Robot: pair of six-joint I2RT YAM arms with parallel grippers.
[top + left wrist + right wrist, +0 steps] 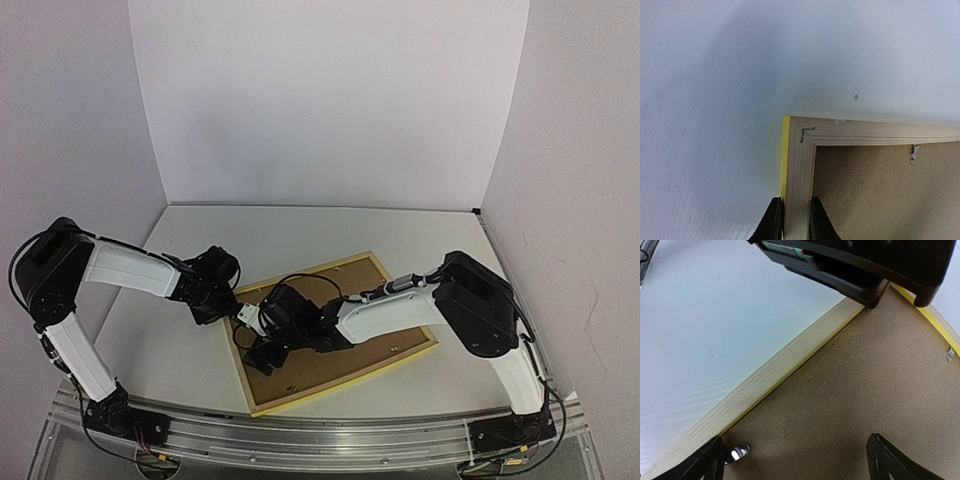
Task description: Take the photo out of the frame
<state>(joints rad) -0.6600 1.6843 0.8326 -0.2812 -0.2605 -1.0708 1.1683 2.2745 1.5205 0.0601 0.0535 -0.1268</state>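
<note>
The thin, bright yellow-edged rectangular wooden frame [330,384] lies face down and askew on the white table [300,235]. Its plain brown fibreboard backing [370,282] faces up. The photo does not show; I judge it is still inside the frame, under that backing.

Nearest, the right gripper [795,460] hovers over the backing with its fingers spread wide and nothing between them. One finger is just beside a small silver metal retaining tab [740,452]. Farther in, the left gripper [792,220] has its fingers narrowed onto the frame's side rail near a corner, pinching it.

The step in hand looks like freeing the backing. It would go best with the left grip pinning the frame flat. One right fingertip can then sweep the tab sideways off the board, low along the rail, without pressing down on the backing.

Counted:
- one frame
- one backing board
- two grippers
- two tabs in the right wrist view
- one tab in the left wrist view, which may be one of those two
- no photo in sight
</note>
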